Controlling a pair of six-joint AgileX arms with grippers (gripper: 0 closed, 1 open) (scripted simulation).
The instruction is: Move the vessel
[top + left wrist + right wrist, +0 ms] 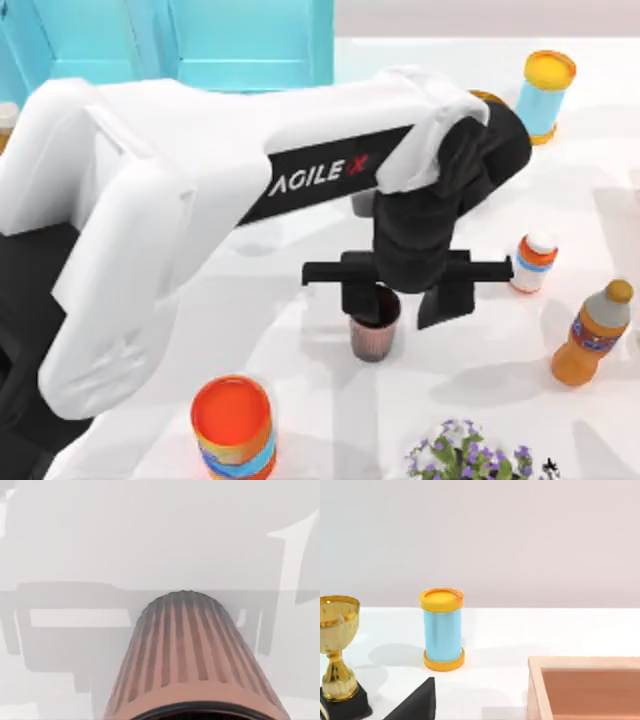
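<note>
The vessel (375,335) is a small ribbed pinkish-brown tumbler, dark inside, standing upright near the table's middle front. My left arm reaches over it from the left. Its black gripper (405,305) hangs directly above the rim, open, with one finger at the cup's left side and the other well to its right. The left wrist view looks down the vessel's ribbed wall (190,655) from very close. The cup's base rests on the table.
An orange-and-blue can (233,425) stands front left and purple flowers (470,455) at the front. Two bottles (533,262) (593,335) stand right. A blue can with yellow lid (547,95) (442,630), a gold trophy (337,650) and a pink tray (585,687) sit farther back.
</note>
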